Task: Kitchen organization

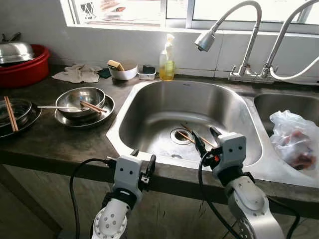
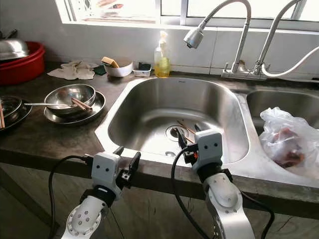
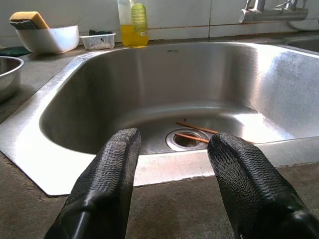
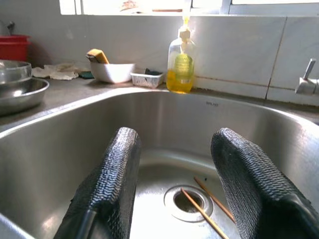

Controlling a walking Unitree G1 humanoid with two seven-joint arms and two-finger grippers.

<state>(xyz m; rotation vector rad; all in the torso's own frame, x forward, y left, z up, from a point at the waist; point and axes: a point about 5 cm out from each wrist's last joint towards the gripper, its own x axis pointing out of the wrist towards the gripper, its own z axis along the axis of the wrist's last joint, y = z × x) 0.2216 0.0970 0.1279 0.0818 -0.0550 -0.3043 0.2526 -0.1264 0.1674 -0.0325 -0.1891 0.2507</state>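
Observation:
Two wooden chopsticks [image 1: 192,135] lie across the drain at the bottom of the steel sink [image 1: 144,97]; they also show as chopsticks [image 4: 209,206] in the right wrist view. My right gripper [image 1: 207,137] hangs open over the sink's front rim, just above them. At the counter's front edge, in front of the sink's left part, my left gripper [image 1: 142,158] is open and empty. On the counter to the left, a steel bowl [image 1: 79,97] on a plate holds a spoon and another pair of chopsticks [image 1: 92,106]. More chopsticks [image 1: 10,113] rest on a dish at the far left.
Two faucets [image 1: 239,30] arch over the sinks. A soap bottle [image 1: 167,59], a white bowl with a sponge [image 1: 122,68] and a cloth [image 1: 77,73] line the back. A red basin with a lid [image 1: 20,59] stands far left. A plastic bag [image 1: 294,137] lies in the right sink.

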